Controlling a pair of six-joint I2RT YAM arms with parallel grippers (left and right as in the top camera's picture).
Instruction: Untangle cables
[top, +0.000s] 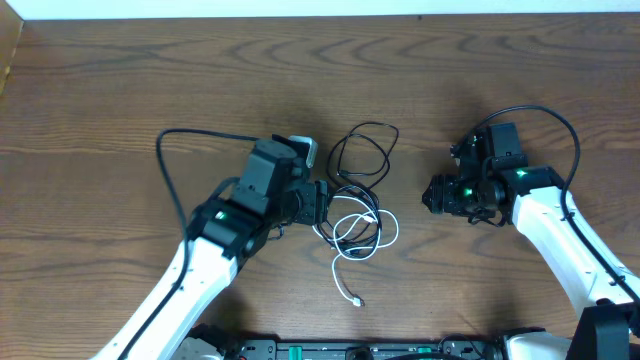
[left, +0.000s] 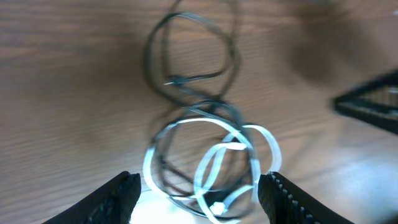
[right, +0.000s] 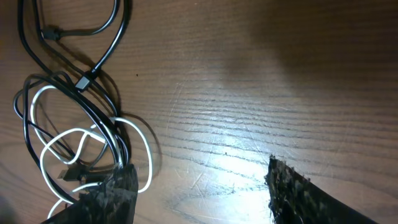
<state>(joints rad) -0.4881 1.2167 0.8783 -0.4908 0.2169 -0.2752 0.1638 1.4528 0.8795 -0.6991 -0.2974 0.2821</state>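
The left gripper (top: 318, 203) is hovering well above the table with its jaws spread wide, holding nothing, and the tangle is lying below its tips: loops of the white cable (left: 217, 151) are showing between and just ahead of its fingers (left: 121, 193). The black cable (right: 87, 77) is weaving through those white coils and then running out beyond them into a larger open loop, farther from this gripper. Both cords are looking thin, round and limp, with smooth jackets and small plug ends, and they are resting flat on a wood-grain table (top: 100, 90) that is showing fine scratches and some glare. Further right, the right gripper (top: 437, 195) is also standing wide and holding nothing, with the tangle lying near it but apart, off to one side of its fingers in the wrist view. The step in hand appears to be the first grasp, with nothing separated yet. The next move probably calls for the left jaws to close on one white strand alone while the right gripper is reaching in for the black loop, so that each is pulling a different cord.
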